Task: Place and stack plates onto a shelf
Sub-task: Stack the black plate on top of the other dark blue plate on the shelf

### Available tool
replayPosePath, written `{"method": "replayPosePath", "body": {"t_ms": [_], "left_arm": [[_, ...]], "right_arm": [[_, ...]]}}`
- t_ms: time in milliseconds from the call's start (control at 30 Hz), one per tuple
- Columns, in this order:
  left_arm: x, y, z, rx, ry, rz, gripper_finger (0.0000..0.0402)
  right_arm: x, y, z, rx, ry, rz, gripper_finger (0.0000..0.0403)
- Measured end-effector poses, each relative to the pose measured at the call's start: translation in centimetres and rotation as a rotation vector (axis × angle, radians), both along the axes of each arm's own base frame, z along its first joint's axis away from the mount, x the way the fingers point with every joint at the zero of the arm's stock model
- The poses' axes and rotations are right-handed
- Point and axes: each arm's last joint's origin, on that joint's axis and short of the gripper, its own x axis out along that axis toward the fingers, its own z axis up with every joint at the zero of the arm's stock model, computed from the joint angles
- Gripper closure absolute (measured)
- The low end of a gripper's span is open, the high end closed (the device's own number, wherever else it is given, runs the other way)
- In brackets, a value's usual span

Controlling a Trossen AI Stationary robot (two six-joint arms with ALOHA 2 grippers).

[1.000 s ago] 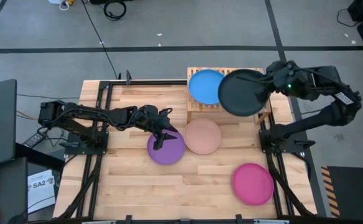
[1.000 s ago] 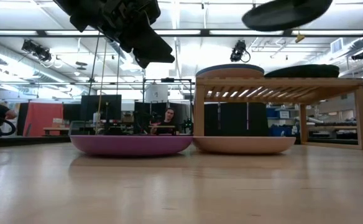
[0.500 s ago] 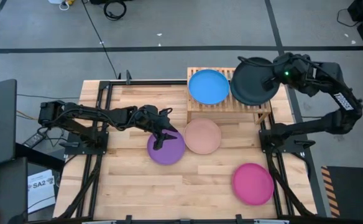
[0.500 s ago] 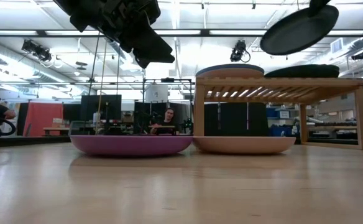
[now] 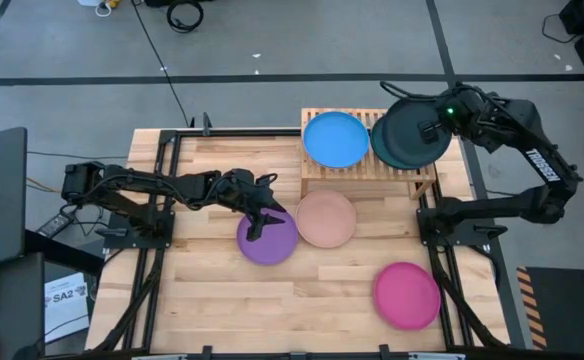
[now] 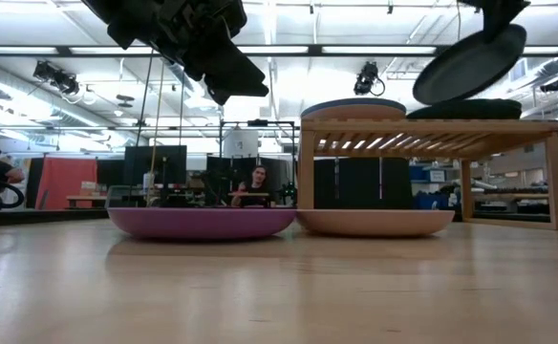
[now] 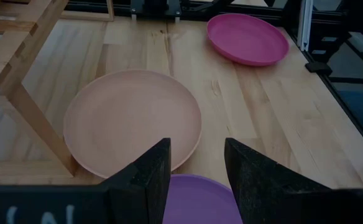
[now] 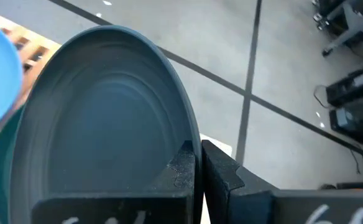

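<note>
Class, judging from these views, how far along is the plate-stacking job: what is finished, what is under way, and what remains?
Done: a blue plate and a dark teal plate lie on the shelf.

In hand: the right gripper holds a black plate tilted above the teal one, not yet set down.

Left: the purple plate, peach plate and pink plate lie on the table; the left gripper hangs over the purple one, fingers open.

Six plates: one blue [image 5: 335, 139], one black [image 5: 412, 133], one dark teal [image 6: 465, 109], one peach [image 5: 326, 219], one purple [image 5: 268, 238], one magenta [image 5: 407, 295]. One shelf [image 5: 317, 176]. Two arms.
</note>
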Motion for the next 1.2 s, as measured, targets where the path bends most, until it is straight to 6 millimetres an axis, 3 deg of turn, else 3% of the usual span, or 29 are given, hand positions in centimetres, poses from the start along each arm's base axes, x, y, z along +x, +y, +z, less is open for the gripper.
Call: {"method": "replayPosePath", "body": {"t_ms": [333, 700, 1200], "left_arm": [[0.0, 0.0, 0.0, 0.001, 0.000, 0.000, 0.0244], [0.0, 0.0, 0.0, 0.000, 0.000, 0.000, 0.0244], [0.0, 0.0, 0.0, -0.001, 0.000, 0.000, 0.0244]], "right_arm": [[0.3, -1.4, -0.7, 0.026, -0.056, -0.034, 0.0385], [0.7, -2.8, -3.0, 0.098, -0.032, -0.062, 0.0385], [0.5, -3.3, -3.2, 0.142, -0.105, -0.060, 0.0372]]}}
